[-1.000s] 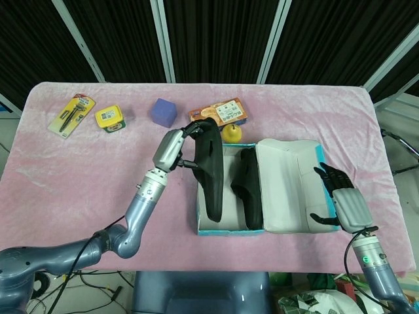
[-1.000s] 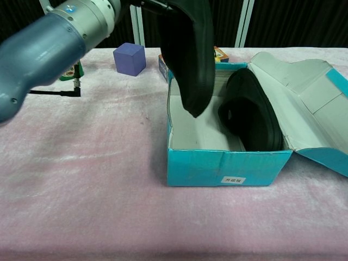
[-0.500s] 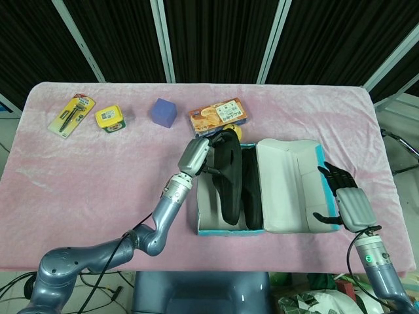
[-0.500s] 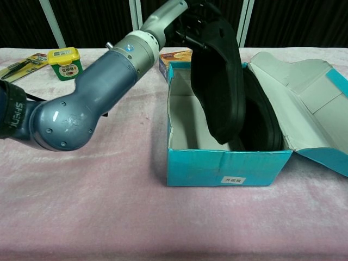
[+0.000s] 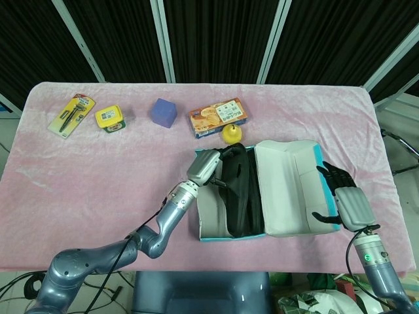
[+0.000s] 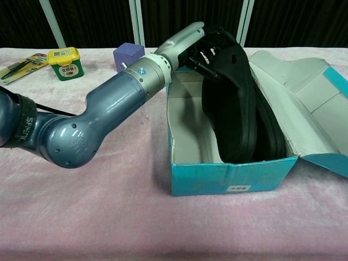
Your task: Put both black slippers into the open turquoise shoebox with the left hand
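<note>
- Turquoise shoebox [image 5: 208, 237] [image 6: 234, 176] sits open on the pink tabletop [image 5: 98, 176] [image 6: 109, 217], its grey-lined lid [image 5: 288, 186] [image 6: 304, 87] folded back to the robot's right.
- Left hand [image 5: 208, 167] [image 6: 187, 38] reaches over the box's far left corner; its fingers [image 6: 209, 49] grip the heel end of a black slipper [image 5: 234, 193] [image 6: 231, 103].
- That slipper stands on edge inside the box, tilted, toe down near the front wall, leaning against the second black slipper [image 5: 254, 199] [image 6: 272, 136], which lies along the right side of the box.
- Right hand [image 5: 344, 199] rests just beside the lid's outer edge with fingers spread apart, holding nothing; only the head view shows it.
- Behind the box: a yellow fruit [image 5: 230, 133], a snack packet [image 5: 218, 116] and a purple cube [image 5: 163, 112] [image 6: 129, 56].
- Toward the far left: a yellow-lidded green tub [image 5: 109, 118] [image 6: 65, 62] and a carded tool pack [image 5: 71, 114] [image 6: 22, 61].
</note>
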